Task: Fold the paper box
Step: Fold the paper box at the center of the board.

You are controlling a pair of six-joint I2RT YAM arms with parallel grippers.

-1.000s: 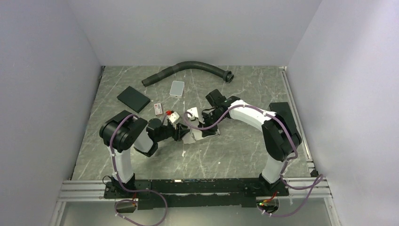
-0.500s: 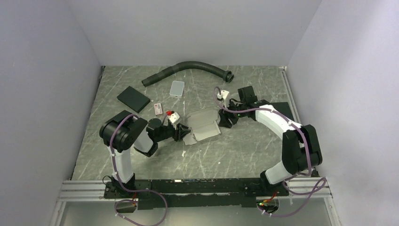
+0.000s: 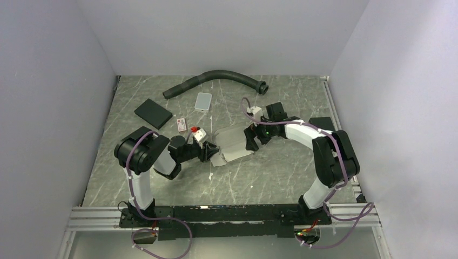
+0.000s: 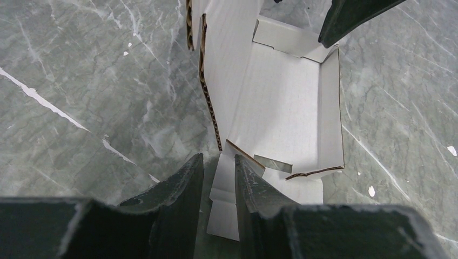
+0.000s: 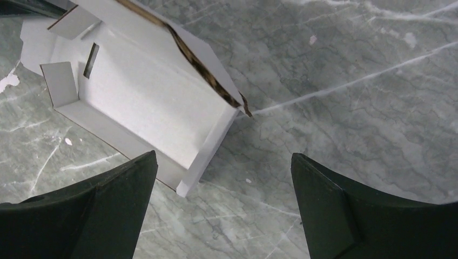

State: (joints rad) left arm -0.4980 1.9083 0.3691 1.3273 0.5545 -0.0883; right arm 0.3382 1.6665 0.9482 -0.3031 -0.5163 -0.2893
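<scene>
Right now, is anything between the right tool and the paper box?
Nothing visible. The right tool hangs open facing one end of the paper box, with no object between them. The left tool is part open at the opposite flap.

Matt white thin cardboard on the paper box [image 4: 281, 108], faces smooth; cut edges raw brown, corrugated; desk [image 4: 81, 81]: grey-green marble-look surface with white veins, smooth, faint sheen; left gripper [image 4: 219, 162] and right gripper [image 5: 222, 157]: dark, matt, plastic-looking fingers, edges scuffed pale; hose [image 3: 221, 73]: black, dull, rubbery; pad [image 3: 153, 113]: black, matt; tile [image 3: 203, 101]: light grey, smooth.
</scene>
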